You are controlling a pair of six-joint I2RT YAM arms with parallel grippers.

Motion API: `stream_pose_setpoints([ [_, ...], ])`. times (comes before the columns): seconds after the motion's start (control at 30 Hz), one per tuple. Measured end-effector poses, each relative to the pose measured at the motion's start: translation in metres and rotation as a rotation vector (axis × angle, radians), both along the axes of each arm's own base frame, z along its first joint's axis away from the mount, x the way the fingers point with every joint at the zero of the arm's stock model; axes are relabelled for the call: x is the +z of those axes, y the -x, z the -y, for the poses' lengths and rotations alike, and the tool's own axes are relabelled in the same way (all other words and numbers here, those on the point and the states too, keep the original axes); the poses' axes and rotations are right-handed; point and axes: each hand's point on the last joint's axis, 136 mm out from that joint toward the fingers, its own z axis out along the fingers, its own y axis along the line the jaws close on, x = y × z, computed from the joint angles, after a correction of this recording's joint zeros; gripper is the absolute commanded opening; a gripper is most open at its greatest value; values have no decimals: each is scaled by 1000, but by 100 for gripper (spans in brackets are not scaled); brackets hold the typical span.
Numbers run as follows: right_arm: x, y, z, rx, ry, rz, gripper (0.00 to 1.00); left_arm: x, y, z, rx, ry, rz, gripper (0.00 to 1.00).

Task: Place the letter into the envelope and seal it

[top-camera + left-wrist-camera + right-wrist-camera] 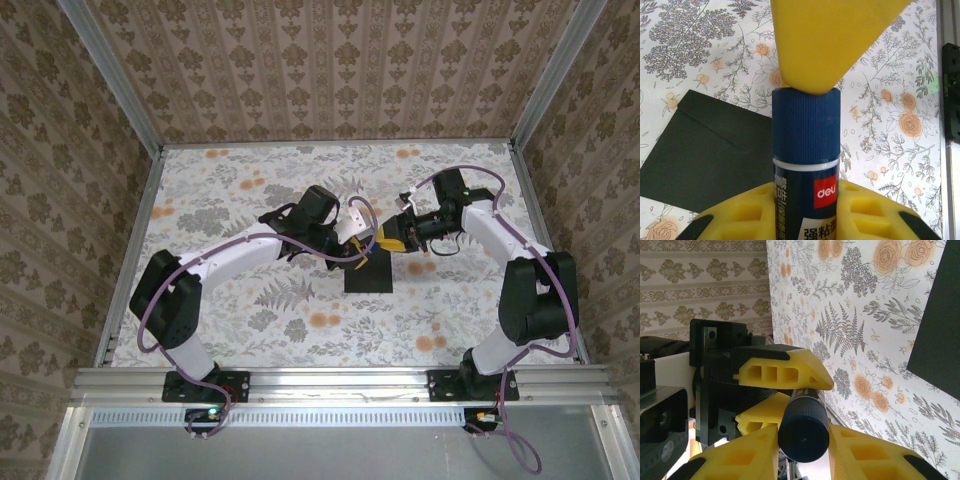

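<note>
The table point(250, 320) is lying inside a boxed-in space: wallpapered walls point(330, 70) are rising on three sides, a metal rail point(130, 260) is running along each side edge, and a wider metal beam point(340, 382) is closing off the near edge where both arms are bolted. Both arms are reaching inward and meeting over the middle of the table, leaving the far strip and the near middle of the flowered surface free around them.

The envelope point(368, 273) is lying flat on the table just right of centre, well away from every rail. In the top view its far edge is sitting beneath the meeting grippers, and its other edges have bare table around them. It is showing a plain black face with one fold line, and nothing is sticking out of it; what it is holding inside cannot be told.

The left gripper point(806, 205) is clamping the body of a glue stick point(806, 150) between its yellow fingers, holding it above the table beside the envelope. The right gripper point(803, 435) is closing on the stick's dark blue cap point(803, 432) from the opposite end, its fingers lying against both sides with no gap showing.
</note>
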Motion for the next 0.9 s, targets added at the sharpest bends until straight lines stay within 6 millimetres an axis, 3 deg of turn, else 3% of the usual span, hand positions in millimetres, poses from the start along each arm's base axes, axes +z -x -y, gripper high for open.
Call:
stream_pose_setpoints([
  [0.9, -10, -8, -20, 5, 22, 35, 26, -11, -6, -13, 64, -60, -36, 0],
])
